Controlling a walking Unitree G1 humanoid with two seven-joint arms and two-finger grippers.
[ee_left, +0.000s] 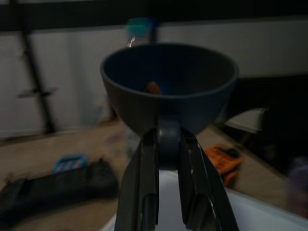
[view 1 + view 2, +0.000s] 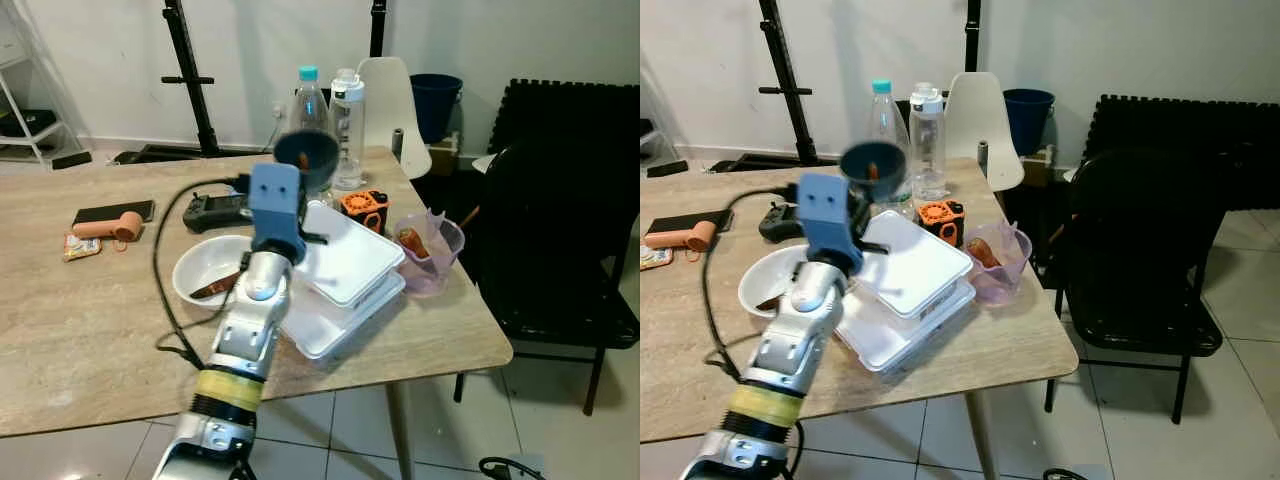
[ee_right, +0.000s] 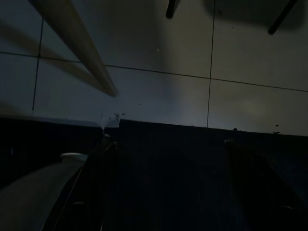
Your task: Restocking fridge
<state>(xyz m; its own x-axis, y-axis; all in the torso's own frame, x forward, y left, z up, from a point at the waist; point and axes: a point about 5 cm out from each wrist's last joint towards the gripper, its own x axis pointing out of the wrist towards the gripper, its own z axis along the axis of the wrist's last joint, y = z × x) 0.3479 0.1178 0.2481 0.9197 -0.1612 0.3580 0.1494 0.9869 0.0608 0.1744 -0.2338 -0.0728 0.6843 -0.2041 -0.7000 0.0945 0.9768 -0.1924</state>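
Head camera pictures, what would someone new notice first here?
First, the left hand raised over the table, pinching a dark blue bowl by its handle, with something orange inside. Just below it, stacked white lidded containers sit near the table's right corner, between a white bowl and a purple cup. Behind stand two clear bottles.

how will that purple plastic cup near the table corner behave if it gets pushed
The purple plastic cup looks thin-walled and translucent, so probably light and easy to slide. It holds some food, so it might tip. It stands near the table edge, so a hard push could send it off.
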